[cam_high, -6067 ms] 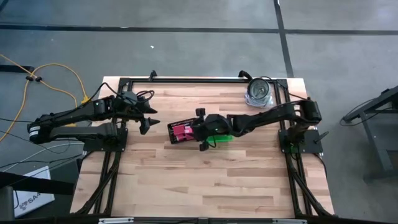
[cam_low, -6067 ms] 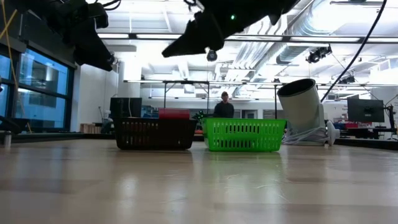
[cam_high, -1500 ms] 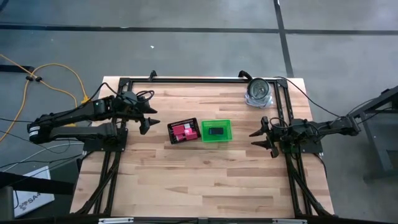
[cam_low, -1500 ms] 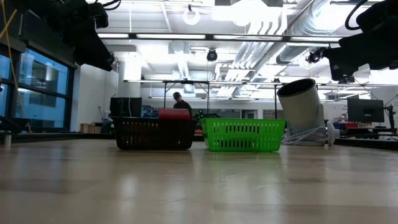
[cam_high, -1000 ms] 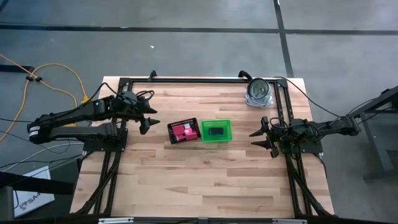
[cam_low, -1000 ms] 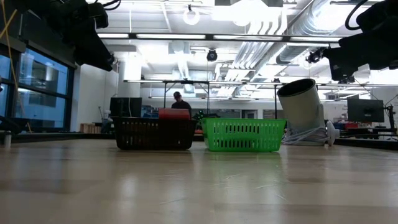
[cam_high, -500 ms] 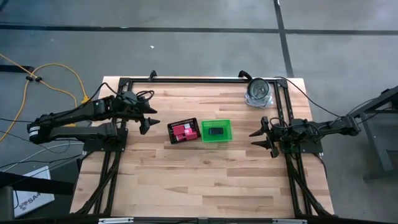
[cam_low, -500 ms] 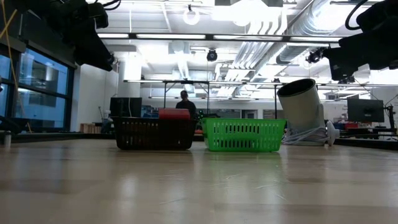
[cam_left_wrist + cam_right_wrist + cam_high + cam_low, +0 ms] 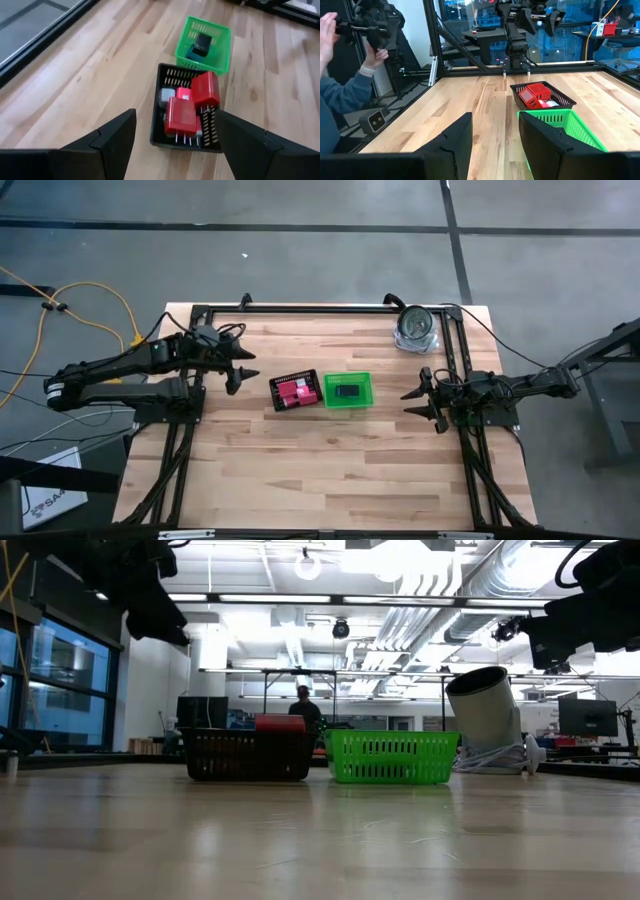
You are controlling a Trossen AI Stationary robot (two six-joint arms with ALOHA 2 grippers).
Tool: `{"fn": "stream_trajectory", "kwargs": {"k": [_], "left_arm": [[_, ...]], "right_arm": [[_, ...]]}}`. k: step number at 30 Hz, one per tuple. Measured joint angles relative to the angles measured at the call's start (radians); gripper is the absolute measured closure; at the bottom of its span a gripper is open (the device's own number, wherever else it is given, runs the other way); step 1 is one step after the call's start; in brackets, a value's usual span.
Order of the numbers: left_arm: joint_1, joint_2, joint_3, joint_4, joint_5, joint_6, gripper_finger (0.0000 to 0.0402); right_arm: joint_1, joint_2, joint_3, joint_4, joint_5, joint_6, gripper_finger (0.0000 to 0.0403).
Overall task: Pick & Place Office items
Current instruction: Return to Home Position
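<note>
Currently left jaws and right jaws hang open, empty, at opposite desk [image 9: 320, 840] edges. Red adapters [image 9: 182, 116] lie in black mesh tray [image 9: 248, 755], just beside green bin [image 9: 392, 758]; silver can [image 9: 484, 710] near right arm [image 9: 520, 385].

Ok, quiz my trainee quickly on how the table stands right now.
1. True or false: the red adapters lie in the black mesh tray.
2. What does the green bin hold? A, red adapters; B, a black block and a teal piece; C, nothing.
3. Fill in: the left gripper and the right gripper both stand ____, either side of the trays.
Key: 1 true; 2 B; 3 open.
</note>
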Motion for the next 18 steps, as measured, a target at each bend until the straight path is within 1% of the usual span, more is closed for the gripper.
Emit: {"fn": "stream_trajectory", "kwargs": {"k": [2,5,7,9,12,18], "left_arm": [[0.000,-0.001,-0.001,-0.003,0.009,-0.003,0.0140],[-0.003,-0.024,-0.038,0.033,0.066,0.034,0.0140],[-0.006,-0.061,-0.101,0.097,0.128,0.076,0.0140],[-0.007,-0.109,-0.173,0.183,0.165,0.079,0.0140],[-0.007,-0.203,-0.273,0.259,0.162,0.063,0.0140],[-0.007,-0.419,-0.401,0.299,0.121,0.046,0.0140]], "right_arm": [[0.000,0.000,0.000,0.000,0.000,0.000,0.0255],[0.000,0.000,0.000,0.000,0.000,0.000,0.0255],[0.000,0.000,0.000,0.000,0.000,0.000,0.0255],[0.000,0.000,0.000,0.000,0.001,0.000,0.0255],[0.000,0.000,0.000,0.000,0.002,0.000,0.0255],[0.000,0.000,0.000,0.000,0.003,0.000,0.0255]]}}
